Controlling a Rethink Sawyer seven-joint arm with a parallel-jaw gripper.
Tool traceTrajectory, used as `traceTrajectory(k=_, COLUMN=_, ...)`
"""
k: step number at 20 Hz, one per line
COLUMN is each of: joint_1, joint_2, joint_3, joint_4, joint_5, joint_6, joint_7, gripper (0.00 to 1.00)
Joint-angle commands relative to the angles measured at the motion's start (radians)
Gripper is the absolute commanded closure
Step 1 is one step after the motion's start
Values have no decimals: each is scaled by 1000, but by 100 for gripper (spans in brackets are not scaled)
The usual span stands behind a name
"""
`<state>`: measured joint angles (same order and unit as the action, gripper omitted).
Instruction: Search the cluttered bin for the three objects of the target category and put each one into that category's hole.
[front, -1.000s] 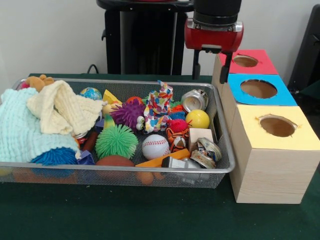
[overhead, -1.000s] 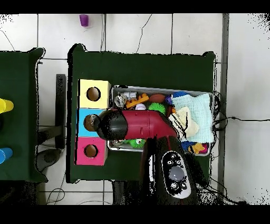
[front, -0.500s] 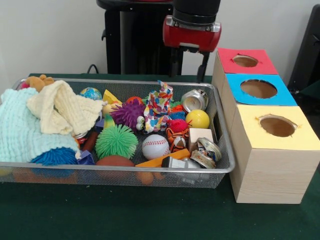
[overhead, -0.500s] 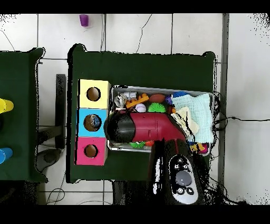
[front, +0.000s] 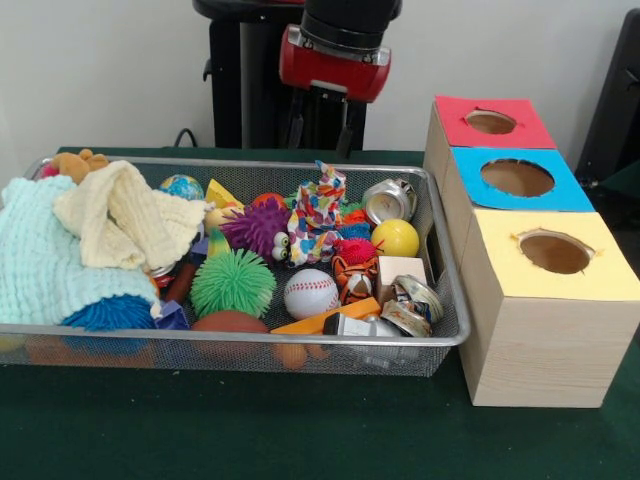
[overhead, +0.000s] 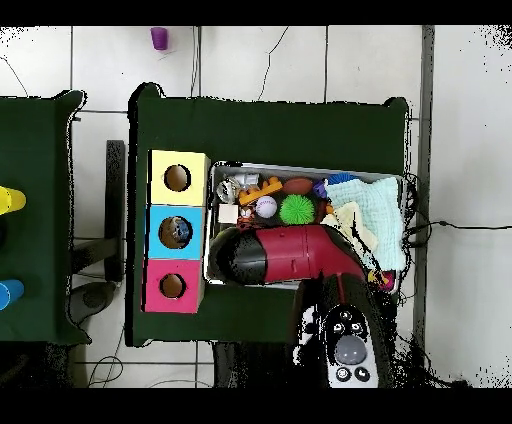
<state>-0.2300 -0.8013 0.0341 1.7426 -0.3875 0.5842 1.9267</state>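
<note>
My gripper (front: 321, 135) hangs open and empty above the back rim of the wire bin (front: 250, 335), left of the red box (front: 452, 110). The bin holds a crushed can (front: 389, 200), further crushed cans (front: 415, 300), a yellow ball (front: 396, 238), a baseball (front: 311, 293), a green spiky ball (front: 233, 283), a purple fuzzy ball (front: 257, 228) and a wooden block (front: 400, 270). In the overhead view my arm (overhead: 290, 255) covers the bin's side nearest the robot and hides the gripper.
Three boxes with round holes stand in a row beside the bin: red, blue (front: 575, 195), yellow (front: 600, 275). A pale blue cloth (front: 35, 260) and a cream cloth (front: 125, 225) pile up at the bin's left end over other toys.
The gripper has swung from above the red and blue boxes leftward in the front view to above the bin's back rim. It stays open and empty.
</note>
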Motion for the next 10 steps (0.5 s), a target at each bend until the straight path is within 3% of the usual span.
traceTrajectory(k=1, joint_1=-39, joint_2=69, joint_3=40, joint_4=24, joint_5=-80, joint_6=-49, joint_7=-37, gripper=0)
traceTrajectory(k=10, joint_1=-14, joint_2=188, joint_3=37, joint_4=-109, joint_5=-127, joint_6=-80, joint_7=4, gripper=0)
